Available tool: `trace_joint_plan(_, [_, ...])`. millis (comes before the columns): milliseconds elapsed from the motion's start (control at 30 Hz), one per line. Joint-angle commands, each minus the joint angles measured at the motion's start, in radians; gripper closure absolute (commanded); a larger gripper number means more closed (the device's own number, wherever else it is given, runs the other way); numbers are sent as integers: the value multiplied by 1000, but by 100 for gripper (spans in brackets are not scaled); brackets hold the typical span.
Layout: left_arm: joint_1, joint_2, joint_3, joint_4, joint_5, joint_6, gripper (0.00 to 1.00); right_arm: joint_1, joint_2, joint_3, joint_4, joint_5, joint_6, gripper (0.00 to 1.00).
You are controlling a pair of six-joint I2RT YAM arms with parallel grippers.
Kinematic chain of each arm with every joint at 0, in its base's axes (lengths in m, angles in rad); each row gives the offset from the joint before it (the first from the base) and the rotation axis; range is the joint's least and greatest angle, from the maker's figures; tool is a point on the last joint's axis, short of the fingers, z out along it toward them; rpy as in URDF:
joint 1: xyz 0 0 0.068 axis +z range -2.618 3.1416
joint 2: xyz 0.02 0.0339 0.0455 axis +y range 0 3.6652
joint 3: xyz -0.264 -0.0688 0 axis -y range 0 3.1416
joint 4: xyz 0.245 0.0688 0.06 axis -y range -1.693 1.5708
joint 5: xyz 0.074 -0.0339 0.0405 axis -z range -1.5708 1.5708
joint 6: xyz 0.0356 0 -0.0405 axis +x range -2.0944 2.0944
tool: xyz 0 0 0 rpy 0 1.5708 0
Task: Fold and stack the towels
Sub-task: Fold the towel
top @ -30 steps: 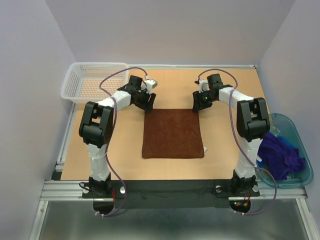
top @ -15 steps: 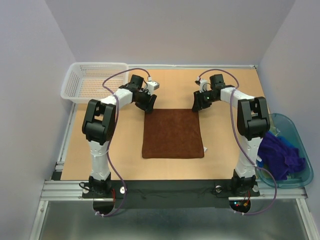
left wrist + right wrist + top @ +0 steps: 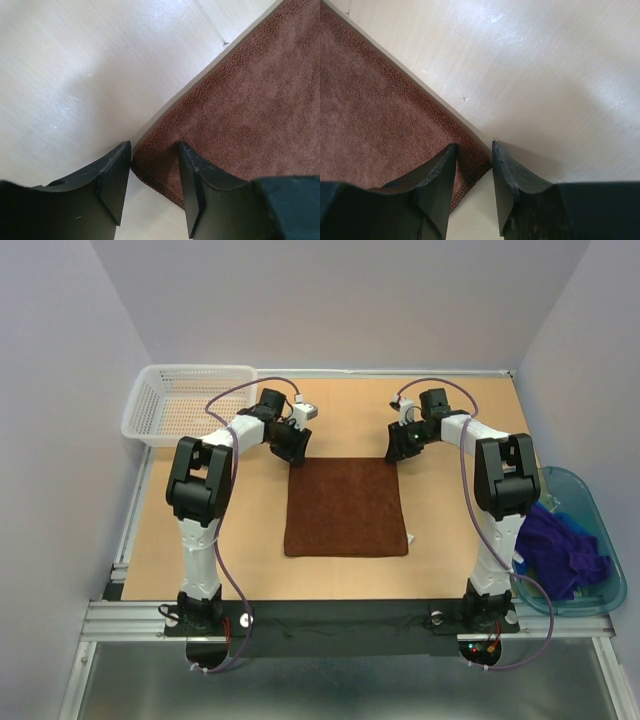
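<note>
Brown towel corners prob. btwn tools

We see one rust-brown towel, plain, no print. Close up its terry pile is fine-looped, w/ a tighter ribbed band along the hem. There's a small white speck at its near-right corner. The purple towel is deep violet, w/ a bit of brighter blue towel beside it. The bin is see-through teal. The basket is white w/ lattice-pattern walls. The table reads tan-orange to us from the top cam, pale cream w/ faint grain in both wrist cams. Left arm & right arm have white links & black joints; cables are purple. Left gripper & right gripper are matte black. Walls are pale lavender-grey.
</note>
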Motion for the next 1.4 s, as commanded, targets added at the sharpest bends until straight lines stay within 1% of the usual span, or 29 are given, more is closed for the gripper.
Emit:
trace_joint_plan(0, [22,18,33,-43,-4,15,46,9,88,-30,-115,81,-15,59])
trace_joint_plan(167, [28,37,36,-57,1,17,47,8,94,-30,-121,94,-14,61])
trace_joint_plan(200, [27,38,36,-63,5,17,50,8,94,-28,-121,94,-14,63])
trace_joint_plan(300, [28,49,35,-76,10,18,53,6,94,-25,-126,99,-12,64])
trace_joint_plan(367, [27,50,32,-83,17,21,57,8,94,-23,-130,101,-14,65])
trace_joint_plan(433, [27,49,27,-84,21,23,63,8,93,-20,-132,101,-14,67])
trace_joint_plan(467, [28,52,25,-86,18,26,64,8,93,-19,-133,101,-14,68])
trace_joint_plan(567, [28,56,25,-93,1,28,67,8,94,-16,-138,104,-17,69])
trace_joint_plan(600, [28,56,22,-95,-1,28,70,8,97,-16,-140,107,-17,70])
trace_joint_plan(633, [28,58,19,-95,-12,31,71,8,99,-16,-143,116,-17,72])
trace_joint_plan(667, [28,60,16,-96,-16,31,72,8,100,-16,-143,119,-18,73])
trace_joint_plan(700, [31,64,16,-102,-16,31,77,8,100,-16,-144,124,-21,76])
trace_joint_plan(800, [31,69,16,-107,-16,32,80,6,106,-13,-146,127,-23,80])
trace_joint_plan(833, [30,73,16,-109,-16,34,83,8,108,-10,-147,130,-23,80])
trace_joint_plan(867, [30,76,18,-112,-18,35,87,8,109,-8,-147,134,-23,84])
trace_joint_plan(900, [30,75,18,-115,-18,40,90,8,111,1,-149,139,-20,85])
trace_joint_plan(933, [31,76,19,-116,-15,41,97,8,112,6,-149,146,-18,91])
trace_joint_plan(967, [30,76,19,-116,-15,41,100,8,112,13,-150,151,-18,92])
trace_joint_plan(1067, [30,67,44,-119,-18,43,100,8,106,48,-149,171,-17,100])
trace_joint_plan(1267, [38,60,140,-110,2,34,100,8,93,180,-149,239,17,99])
trace_joint_plan(1367, [41,55,189,-107,-24,25,100,8,79,219,-149,249,15,100])
